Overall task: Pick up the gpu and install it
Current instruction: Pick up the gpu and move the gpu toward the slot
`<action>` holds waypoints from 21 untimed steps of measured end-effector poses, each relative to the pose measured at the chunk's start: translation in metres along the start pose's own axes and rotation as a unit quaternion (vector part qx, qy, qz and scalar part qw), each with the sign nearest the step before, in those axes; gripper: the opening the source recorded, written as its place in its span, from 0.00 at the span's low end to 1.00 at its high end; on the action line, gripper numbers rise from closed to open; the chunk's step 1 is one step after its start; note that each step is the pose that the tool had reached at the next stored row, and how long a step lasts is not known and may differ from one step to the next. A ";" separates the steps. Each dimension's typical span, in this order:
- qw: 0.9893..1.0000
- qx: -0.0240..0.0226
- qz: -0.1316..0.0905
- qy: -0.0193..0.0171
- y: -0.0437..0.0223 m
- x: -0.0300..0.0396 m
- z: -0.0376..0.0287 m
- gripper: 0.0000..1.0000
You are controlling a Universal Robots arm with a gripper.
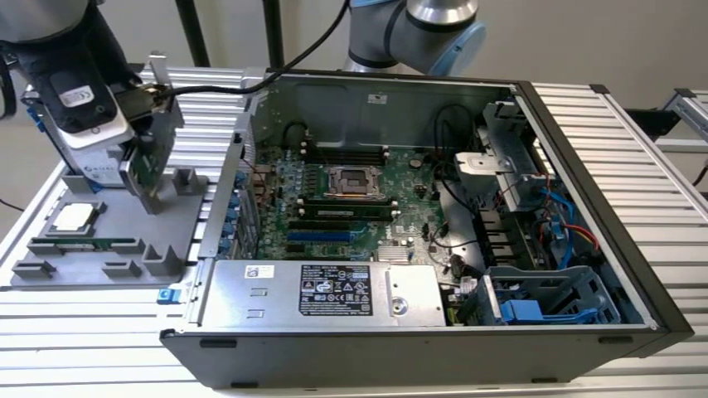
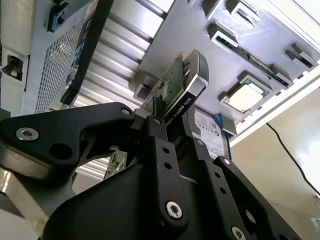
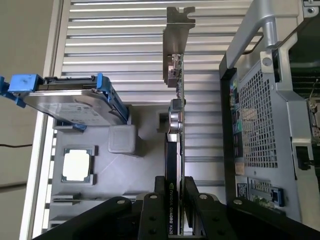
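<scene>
As the gripper (image 3: 175,199) clamps it, the gpu (image 3: 173,160) stands edgewise between its jaws.

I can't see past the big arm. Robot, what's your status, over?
Gripper shut on the gpu. It's upright at the grey tray, outside the computer case. Hard drive stands beside it, not touching.

In the exterior view the arm (image 1: 66,75) hides most of the gpu (image 1: 141,172). In the first wrist view fingers (image 3: 150,220) cover its near end.
</scene>
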State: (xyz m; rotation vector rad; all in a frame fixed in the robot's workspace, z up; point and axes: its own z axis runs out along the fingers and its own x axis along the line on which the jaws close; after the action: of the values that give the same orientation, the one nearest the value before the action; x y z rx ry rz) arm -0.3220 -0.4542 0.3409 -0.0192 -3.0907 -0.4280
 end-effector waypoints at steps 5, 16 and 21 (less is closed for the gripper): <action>1.000 -0.001 0.001 -0.009 0.0012 0.0003 -0.0042 0.00; 1.000 -0.002 0.005 -0.011 0.0067 0.0008 -0.0236 0.00; 1.000 -0.003 0.006 -0.011 0.0092 0.0010 -0.0325 0.00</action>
State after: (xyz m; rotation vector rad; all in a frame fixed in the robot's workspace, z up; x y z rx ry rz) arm -0.3222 -0.4541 0.3747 -0.0443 -3.1093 -0.4400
